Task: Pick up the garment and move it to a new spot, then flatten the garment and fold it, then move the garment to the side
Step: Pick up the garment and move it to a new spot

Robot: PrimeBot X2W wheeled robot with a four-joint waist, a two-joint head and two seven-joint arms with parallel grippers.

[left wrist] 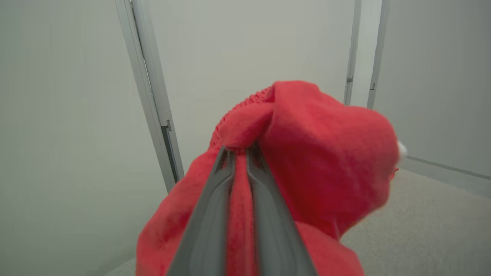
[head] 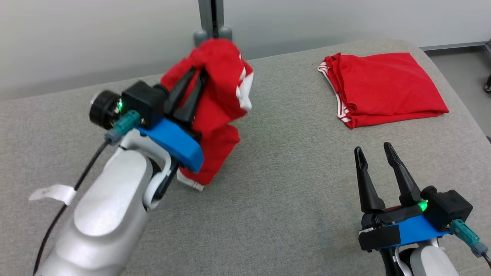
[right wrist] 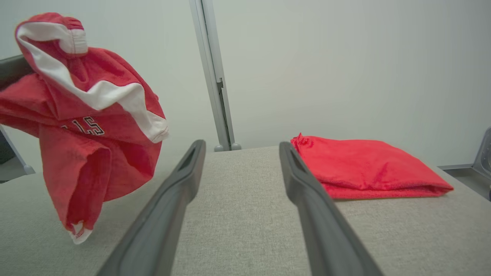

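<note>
The garment (head: pixel 218 96) is a pair of red shorts with white trim and dark lettering, bunched and lifted off the grey table (head: pixel 287 184) at the left. My left gripper (head: pixel 197 74) is shut on its upper folds; in the left wrist view the fingers (left wrist: pixel 215 199) pinch red cloth (left wrist: pixel 326 153) between them. In the right wrist view the garment (right wrist: pixel 96 153) hangs at the left, its white-edged hem close to the table; I cannot tell if it touches. My right gripper (head: pixel 373 148) stands open and holds nothing at the lower right, its jaws wide apart over the bare table (right wrist: pixel 241 145).
A second red garment (head: pixel 387 88) lies folded flat at the table's back right (right wrist: pixel 364 168). A grey upright post (head: pixel 211 15) rises behind the table's far edge. A white tag (head: pixel 53 193) hangs on the left arm's cable.
</note>
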